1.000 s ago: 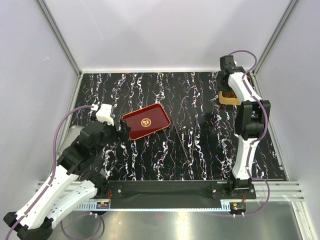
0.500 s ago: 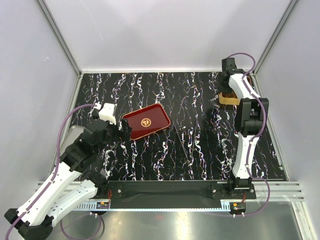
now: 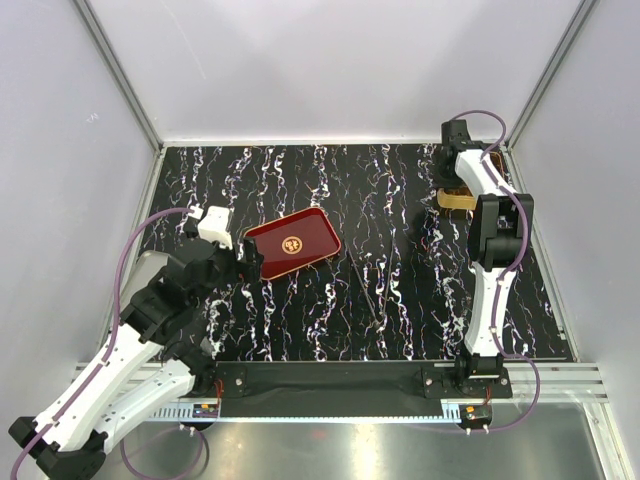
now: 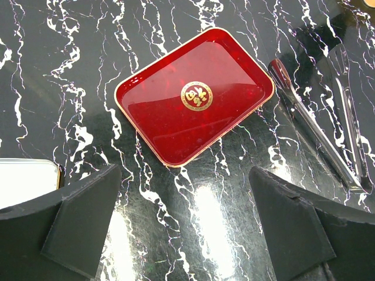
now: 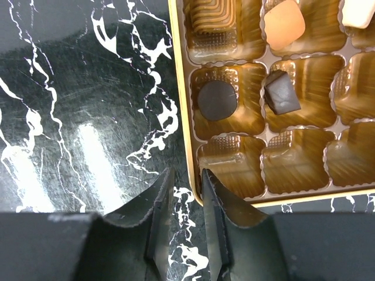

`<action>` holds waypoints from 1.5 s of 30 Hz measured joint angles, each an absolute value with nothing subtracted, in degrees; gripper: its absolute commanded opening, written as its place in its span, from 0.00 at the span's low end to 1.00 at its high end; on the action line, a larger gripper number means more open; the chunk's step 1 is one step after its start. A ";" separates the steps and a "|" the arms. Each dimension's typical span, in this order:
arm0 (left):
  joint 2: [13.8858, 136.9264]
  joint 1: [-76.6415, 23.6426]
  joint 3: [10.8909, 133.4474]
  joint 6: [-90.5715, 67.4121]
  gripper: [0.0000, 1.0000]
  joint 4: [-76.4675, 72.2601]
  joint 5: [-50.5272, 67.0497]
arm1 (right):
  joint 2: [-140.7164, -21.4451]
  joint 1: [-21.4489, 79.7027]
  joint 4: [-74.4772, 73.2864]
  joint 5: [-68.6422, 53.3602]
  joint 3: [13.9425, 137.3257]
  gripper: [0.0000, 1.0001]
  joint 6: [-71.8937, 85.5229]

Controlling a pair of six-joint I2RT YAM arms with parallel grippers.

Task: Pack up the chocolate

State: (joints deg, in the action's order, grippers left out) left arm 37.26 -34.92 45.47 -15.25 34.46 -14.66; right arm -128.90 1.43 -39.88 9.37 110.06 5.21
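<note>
Ahead of the right jaws, the golden box (image 5: 187,117) runs past the top and right edges. One cream chocolate (image 5: 358,13) is clipped there.

Place: robot lab test cell (closed booth)
Walls (image 3: 330,60): plain white panels, alu. frame posts (image 3: 120,75)
Table (image 3: 380,300): black marble-print top
Mounting rail (image 3: 340,380): bolted arm bases (image 3: 480,365), purple cabling (image 3: 115,270)

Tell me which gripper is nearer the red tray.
Left. The left gripper sits just off the red tray's left edge, jaws open toward it. The right gripper is far off to the right, over the golden box's edge.
</note>
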 measured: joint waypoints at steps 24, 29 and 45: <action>37.26 -34.92 45.47 -15.27 0.99 34.46 -14.83 | -119.42 8.38 -33.95 3.88 93.14 0.24 5.89; 37.43 -34.92 45.47 -16.27 0.99 34.44 -14.59 | -115.92 14.92 -33.65 4.43 89.34 0.24 6.50; 55.24 -26.85 59.31 -28.64 0.93 44.47 -17.72 | -103.66 18.74 -33.58 5.21 85.14 0.52 8.47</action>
State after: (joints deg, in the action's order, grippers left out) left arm 55.24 -26.85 59.31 -28.64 44.47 -17.72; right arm -103.66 18.74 -33.58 5.21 85.14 8.47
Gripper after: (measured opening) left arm 0.950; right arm 0.502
